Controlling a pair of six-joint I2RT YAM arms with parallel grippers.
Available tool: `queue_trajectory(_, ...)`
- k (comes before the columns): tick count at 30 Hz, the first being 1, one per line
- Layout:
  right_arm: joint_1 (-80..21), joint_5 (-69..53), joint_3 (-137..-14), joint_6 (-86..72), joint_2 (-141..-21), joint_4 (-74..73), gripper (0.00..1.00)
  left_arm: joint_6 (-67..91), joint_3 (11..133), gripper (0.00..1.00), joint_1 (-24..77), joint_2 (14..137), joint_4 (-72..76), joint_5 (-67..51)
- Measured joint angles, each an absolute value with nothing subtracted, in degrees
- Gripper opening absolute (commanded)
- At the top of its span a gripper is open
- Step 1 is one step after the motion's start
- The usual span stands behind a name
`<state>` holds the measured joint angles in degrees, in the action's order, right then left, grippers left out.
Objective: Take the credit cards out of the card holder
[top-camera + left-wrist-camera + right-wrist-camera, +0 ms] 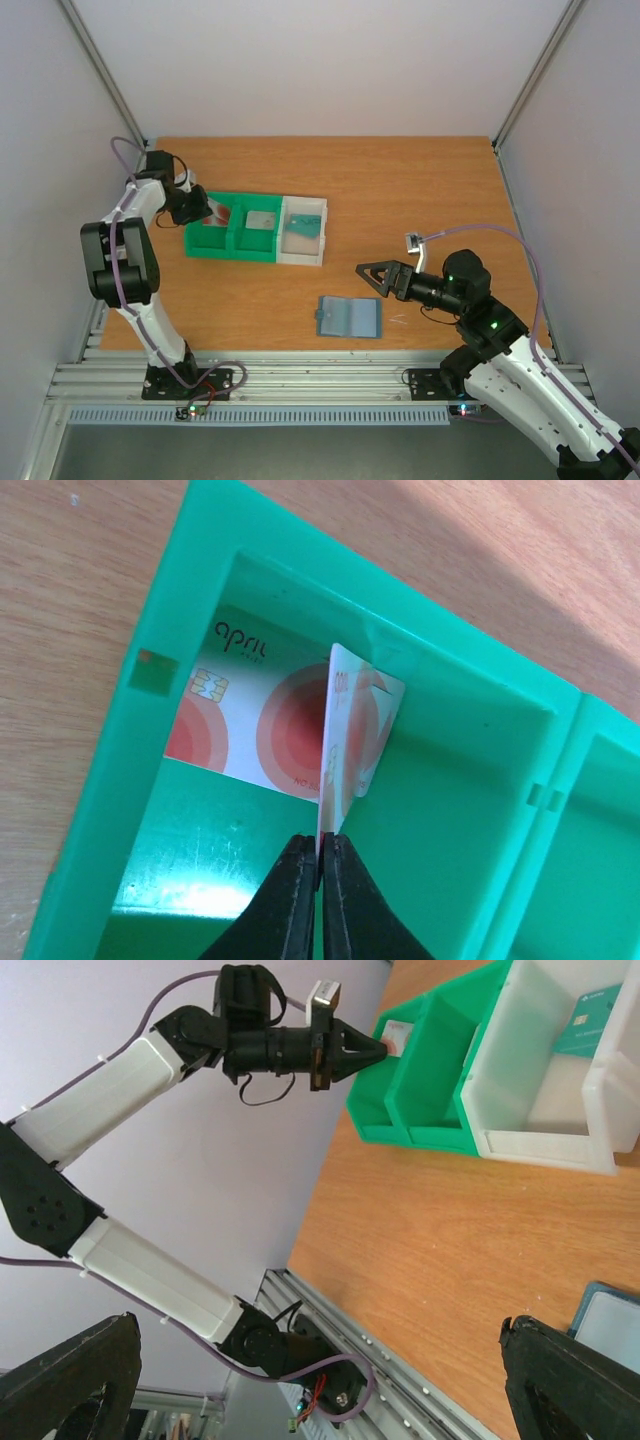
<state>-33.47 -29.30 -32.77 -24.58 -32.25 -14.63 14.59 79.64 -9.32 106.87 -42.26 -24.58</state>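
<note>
1. Currently, left pincer [321,858] is clenched on one credit card [355,735], edge-up just ahead of its tips, over a flat card [235,715] in the green tray [120,810], presumably for deposit.
2. Meanwhile, right pincer [370,279] stands released; card holder [349,316] lies open near it on the counter [420,180].

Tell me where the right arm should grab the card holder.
The card holder lies open and flat on the table, so no face stands up to pinch. Probably best is for the right gripper, which is open close by, to come down from above, tilted, and pinch the holder's right edge, the side that arm reaches from.
</note>
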Motion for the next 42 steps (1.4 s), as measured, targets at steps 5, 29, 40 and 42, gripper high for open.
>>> queue_trajectory(5,-33.5,-28.7,-32.8,-24.3,-32.6,-15.5,0.99,14.7,80.5,0.08,-9.3,108.3,-42.2,-23.6)
queue_trajectory(29,-33.5,-26.5,-36.3,-22.9,-34.1,-29.5,0.98,22.8,80.7,0.6,-9.2,101.5,-42.0,-22.7)
queue_trajectory(40,-33.5,-23.0,-36.3,-18.0,-38.9,-36.6,0.44,23.2,70.8,0.62,-3.2,83.7,-44.4,-23.0)
queue_trajectory(42,-33.5,-23.3,-36.0,-17.4,-40.4,-36.6,0.38,22.9,68.8,0.59,-1.8,80.7,-44.6,-23.6)
